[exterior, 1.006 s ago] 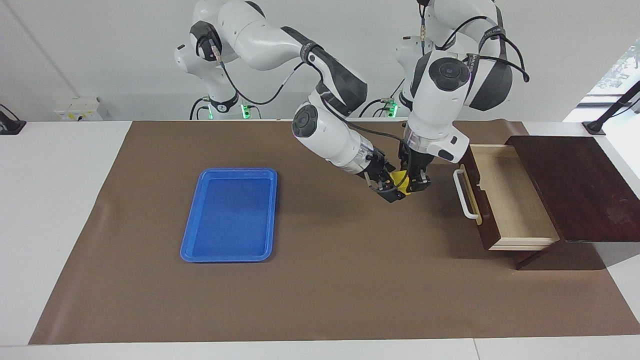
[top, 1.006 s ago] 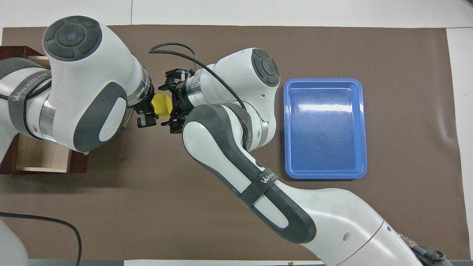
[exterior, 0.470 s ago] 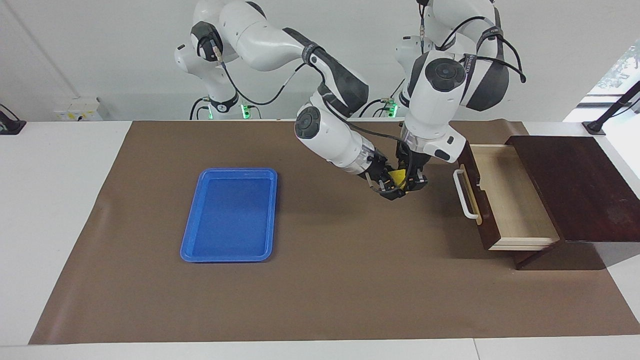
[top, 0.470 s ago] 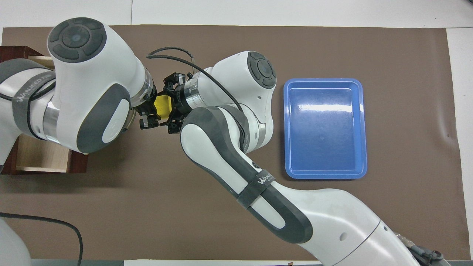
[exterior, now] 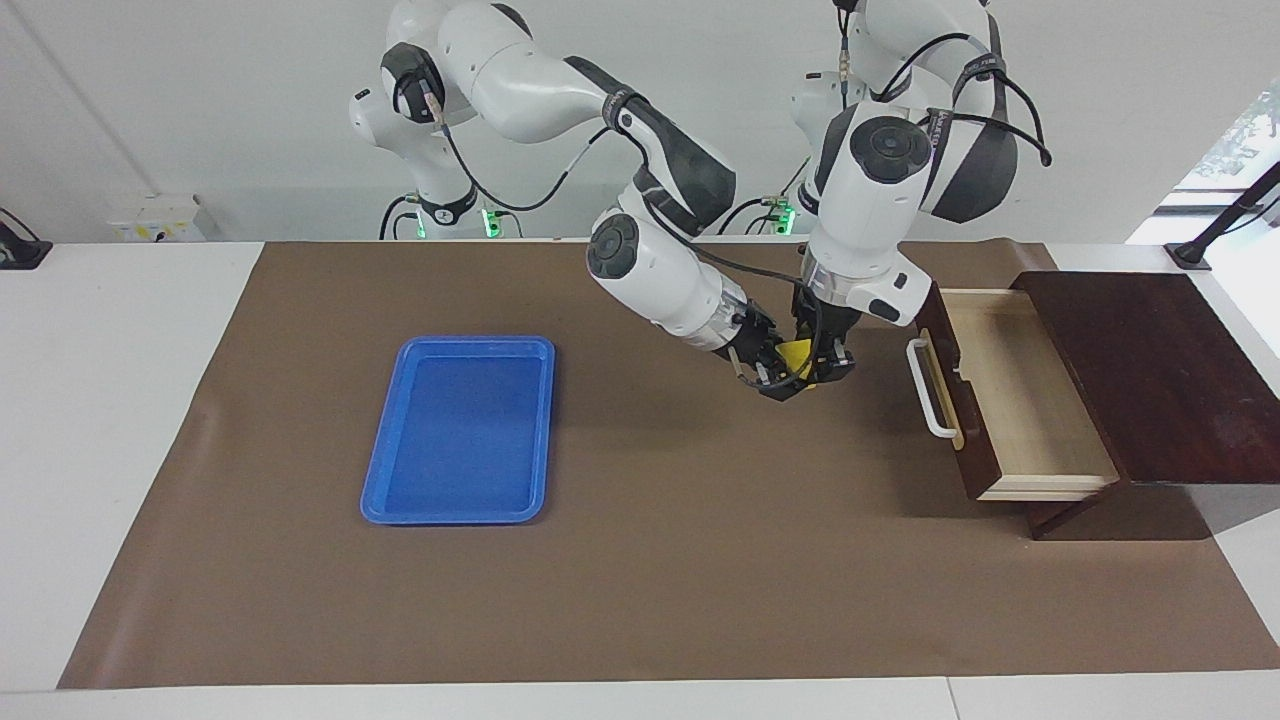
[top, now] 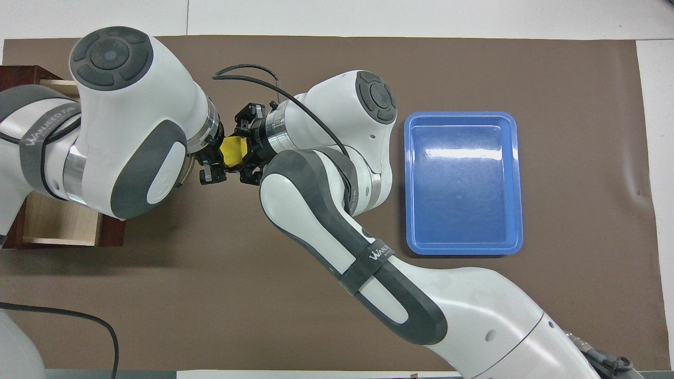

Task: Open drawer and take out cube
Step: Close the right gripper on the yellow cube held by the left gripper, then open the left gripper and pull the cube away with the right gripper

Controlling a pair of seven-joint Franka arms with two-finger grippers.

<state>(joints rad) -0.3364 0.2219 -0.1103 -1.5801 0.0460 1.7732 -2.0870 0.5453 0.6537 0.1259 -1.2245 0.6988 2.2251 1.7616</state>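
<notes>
The yellow cube (exterior: 797,352) hangs in the air over the brown mat between the drawer and the blue tray; it also shows in the overhead view (top: 231,150). My left gripper (exterior: 824,370) comes down from above and is shut on the cube. My right gripper (exterior: 779,383) comes in from the side with its fingers shut on the cube too. The two also show in the overhead view, left gripper (top: 212,164) and right gripper (top: 244,148). The drawer (exterior: 1020,400) is pulled out of the dark wooden box, its white handle (exterior: 930,390) toward the grippers, its pale interior empty.
A blue tray (exterior: 455,344) lies on the mat toward the right arm's end; it also shows in the overhead view (top: 463,184). The dark wooden box (exterior: 1150,370) stands at the left arm's end. The brown mat (exterior: 650,580) covers the table.
The left gripper has held the cube in place. The right gripper has closed its fingers on the cube.
</notes>
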